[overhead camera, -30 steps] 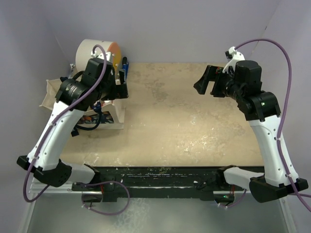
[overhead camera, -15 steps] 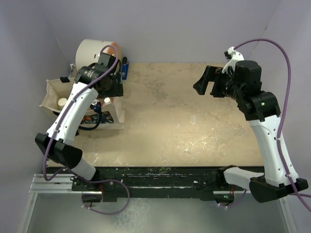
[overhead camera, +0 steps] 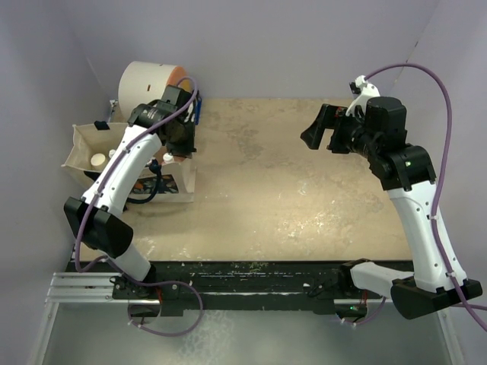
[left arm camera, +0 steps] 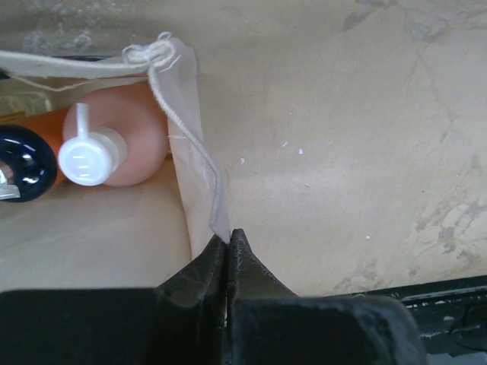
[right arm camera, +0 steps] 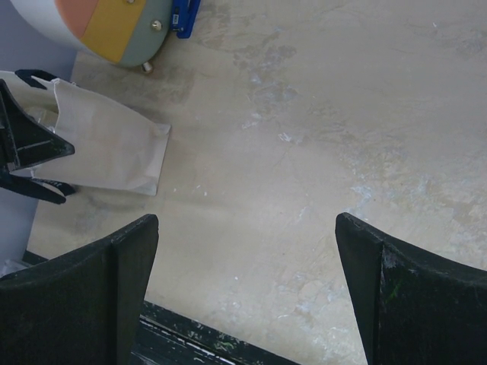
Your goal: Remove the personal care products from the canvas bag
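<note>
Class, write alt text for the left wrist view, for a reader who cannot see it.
The left hand pinches the fabric rim of the canvas bag. Inside the bag, a pink white-capped bottle sits beside an orange dark-capped bottle; beige table lies to the right.

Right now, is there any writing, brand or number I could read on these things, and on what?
No text can be read in any view.
The canvas bag bears a coloured print on its side: too blurred to read.
The pink bottle, its white cap and the drum show no lettering.
</note>
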Available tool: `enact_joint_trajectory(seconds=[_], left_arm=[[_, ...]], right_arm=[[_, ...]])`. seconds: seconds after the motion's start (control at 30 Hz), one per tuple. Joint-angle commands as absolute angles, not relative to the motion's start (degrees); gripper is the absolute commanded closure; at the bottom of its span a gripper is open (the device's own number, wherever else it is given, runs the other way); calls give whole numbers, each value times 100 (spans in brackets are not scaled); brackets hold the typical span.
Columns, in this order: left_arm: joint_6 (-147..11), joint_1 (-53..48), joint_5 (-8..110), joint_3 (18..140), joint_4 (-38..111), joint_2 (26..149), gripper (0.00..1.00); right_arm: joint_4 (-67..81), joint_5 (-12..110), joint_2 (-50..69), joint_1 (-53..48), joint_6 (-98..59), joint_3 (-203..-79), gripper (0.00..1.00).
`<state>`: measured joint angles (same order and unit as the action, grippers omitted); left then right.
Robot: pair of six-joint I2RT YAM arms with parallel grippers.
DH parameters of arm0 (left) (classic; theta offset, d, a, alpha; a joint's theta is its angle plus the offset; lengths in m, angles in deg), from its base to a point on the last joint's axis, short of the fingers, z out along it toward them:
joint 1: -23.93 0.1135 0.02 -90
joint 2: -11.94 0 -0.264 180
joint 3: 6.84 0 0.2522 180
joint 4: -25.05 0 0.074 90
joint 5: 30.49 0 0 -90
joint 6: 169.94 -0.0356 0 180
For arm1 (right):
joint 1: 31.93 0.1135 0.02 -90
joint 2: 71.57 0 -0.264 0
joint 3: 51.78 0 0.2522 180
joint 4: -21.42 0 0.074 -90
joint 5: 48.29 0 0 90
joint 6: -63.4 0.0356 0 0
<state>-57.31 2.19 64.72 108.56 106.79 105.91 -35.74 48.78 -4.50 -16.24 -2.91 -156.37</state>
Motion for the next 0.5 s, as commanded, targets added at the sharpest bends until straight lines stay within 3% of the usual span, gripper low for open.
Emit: enact_joint_trajectory(seconds=[0.0,0.47], left_arm=[[-5644,168,5322,10631,10048,10144,100],[-4867,-1174,4830,11000,9760,10140,100]], right_arm=[[-3364,4933,-574,-1639,-226,-15642,0],[-3308,4989,-679,-1637,-159,-15328,0]])
